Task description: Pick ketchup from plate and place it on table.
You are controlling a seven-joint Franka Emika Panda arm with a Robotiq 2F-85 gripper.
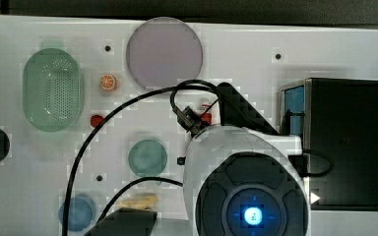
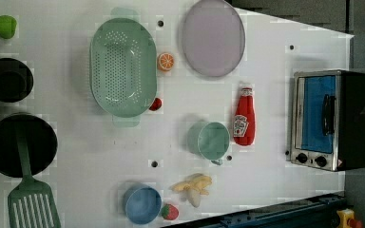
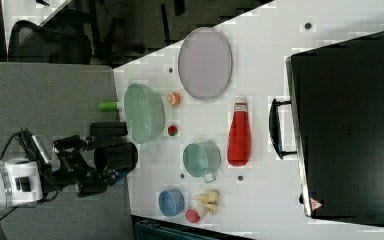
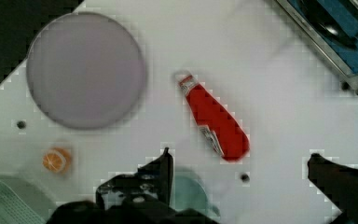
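Since the ketchup lies flat on the table with nothing of it on the plate, the placing looks finished. Bottle sits just off the plate's rim, cap end toward the plate, base pointing away; apart from it, not touching. On the bottle's other flanks: the teal cup just beside its base end, the toaster oven near its far side. The orange slice sits close to the plate on the side away from the bottle, next to the green colander.

Gripper hangs well above the bottle, fingers spread wide, grasping nothing; the wrist view looks down between them at bottle and plate. In the right view the arm is high above the table, well apart from the plate.

Judgement: release step done, retreat in hand. Next move needs only a clear pull-back, no regrasp.
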